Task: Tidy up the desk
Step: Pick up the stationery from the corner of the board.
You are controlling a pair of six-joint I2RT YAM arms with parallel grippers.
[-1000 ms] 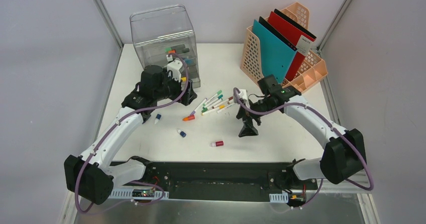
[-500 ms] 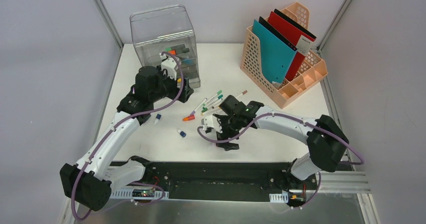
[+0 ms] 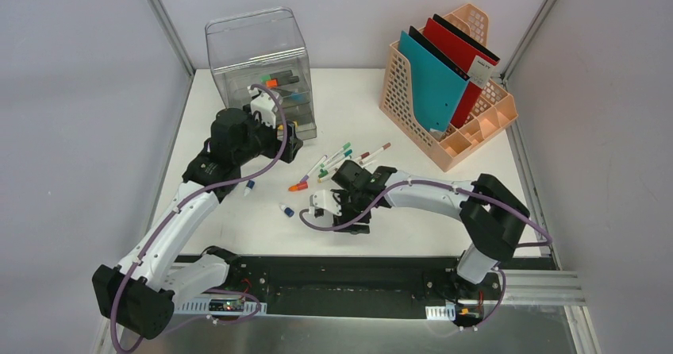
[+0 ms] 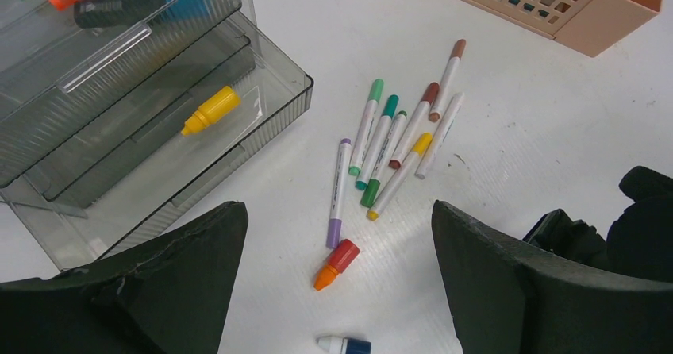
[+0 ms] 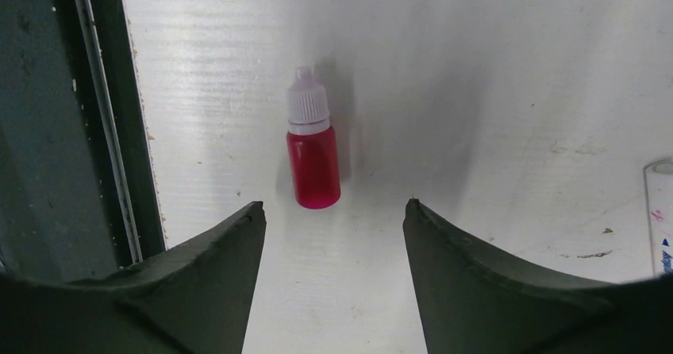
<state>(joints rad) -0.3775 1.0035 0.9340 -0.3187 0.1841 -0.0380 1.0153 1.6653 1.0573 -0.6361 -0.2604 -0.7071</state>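
Bottle (image 5: 313, 157) is lying just ahead of the right gripper (image 5: 333, 207) (spread wide, empty), cap pointing away.

Matt white surface (image 5: 476, 92), faintly ribbed, lightly scuffed. Glossy translucent red plastic dropper bottle (image 5: 313, 163) with a frosted whitish cap. Smoky clear plastic drawer box (image 4: 159, 155), smooth and shiny, ribbed in places. Peach lattice plastic organizer (image 3: 394, 84). Right tool (image 5: 333, 211) matt black, finely grainy.
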